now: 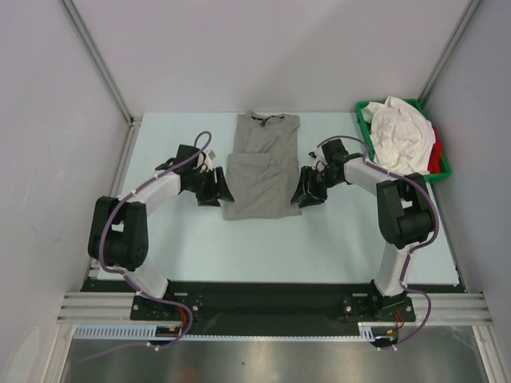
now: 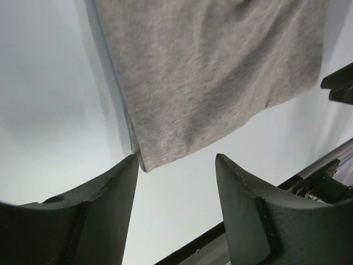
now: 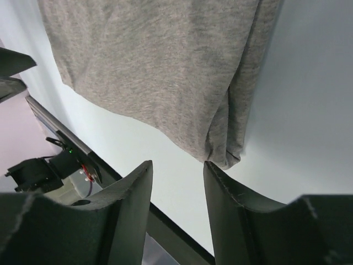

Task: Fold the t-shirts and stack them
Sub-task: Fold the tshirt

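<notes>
Got left gripper (image 1: 215,194) and right gripper (image 1: 306,195) flanking the near corners of the grey t-shirt (image 1: 259,171), both half open, gripping nothing. Looks partly folded, centre of the table (image 1: 200,239): sleeves tucked, likely another fold due. Further back, white t-shirts (image 1: 399,134) and a red one (image 1: 436,152) heaped in the green tray (image 1: 364,108), nothing stacked yet.

Black-jointed white arms (image 1: 160,191), lilac cables (image 1: 201,136), dark matte wedge fingers (image 2: 94,221).

Grey t-shirt (image 1: 261,171) lies folded flat; white t-shirts (image 1: 399,132) lie heaped.
</notes>
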